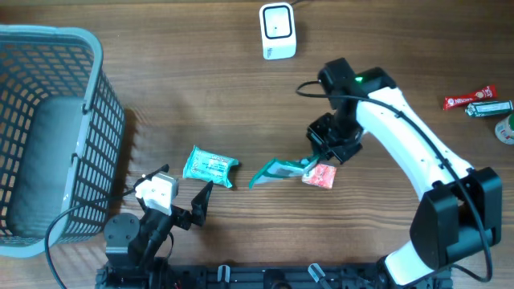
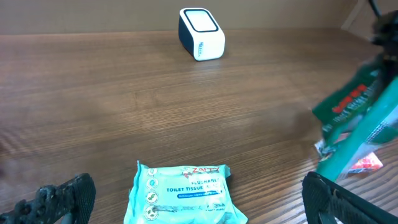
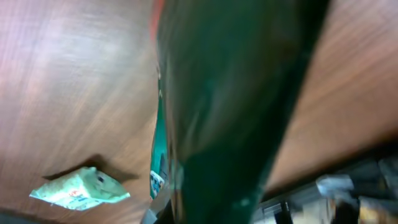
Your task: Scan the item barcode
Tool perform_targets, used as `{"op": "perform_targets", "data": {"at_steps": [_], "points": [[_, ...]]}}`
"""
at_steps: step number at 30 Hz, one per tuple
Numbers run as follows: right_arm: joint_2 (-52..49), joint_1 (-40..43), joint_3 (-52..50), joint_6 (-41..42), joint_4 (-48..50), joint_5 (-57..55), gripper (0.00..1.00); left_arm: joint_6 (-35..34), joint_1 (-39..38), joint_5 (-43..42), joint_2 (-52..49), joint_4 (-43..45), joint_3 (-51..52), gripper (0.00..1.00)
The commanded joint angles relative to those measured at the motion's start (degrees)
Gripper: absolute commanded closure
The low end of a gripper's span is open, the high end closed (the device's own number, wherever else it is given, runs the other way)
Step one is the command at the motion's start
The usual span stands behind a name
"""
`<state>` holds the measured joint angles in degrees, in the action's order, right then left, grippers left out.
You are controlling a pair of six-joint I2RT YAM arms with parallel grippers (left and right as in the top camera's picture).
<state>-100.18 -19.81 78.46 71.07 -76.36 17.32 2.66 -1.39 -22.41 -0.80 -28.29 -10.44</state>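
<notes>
My right gripper [image 1: 318, 157] is shut on one end of a flat green packet [image 1: 277, 170], which sticks out to the left just above the table's middle. This packet fills the right wrist view [image 3: 230, 93] and hides the jaws there; in the left wrist view it stands tilted at the right edge [image 2: 360, 118]. The white barcode scanner [image 1: 278, 30] stands at the far edge, also in the left wrist view [image 2: 200, 32]. My left gripper [image 1: 183, 210] is open near the front left, its fingers [image 2: 62, 199] held high above the table near a teal wipes pack [image 2: 180, 194].
A small red packet [image 1: 320, 176] lies right under the right gripper. The wipes pack [image 1: 209, 166] lies left of the green packet. A grey basket [image 1: 48, 136] fills the left side. A red bar [image 1: 470, 98] and a green bar [image 1: 490, 108] lie far right.
</notes>
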Motion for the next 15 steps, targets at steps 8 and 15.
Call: {"op": "perform_targets", "data": {"at_steps": [8,15], "points": [[1.25,6.93,0.07,35.12,-14.99,11.32,0.96,-0.55,0.17,-0.70,0.37,0.11,0.37,0.00],[1.25,6.93,0.07,34.27,-15.87,11.34,0.96,-0.55,0.17,-0.70,0.37,0.11,0.37,0.00]]}}
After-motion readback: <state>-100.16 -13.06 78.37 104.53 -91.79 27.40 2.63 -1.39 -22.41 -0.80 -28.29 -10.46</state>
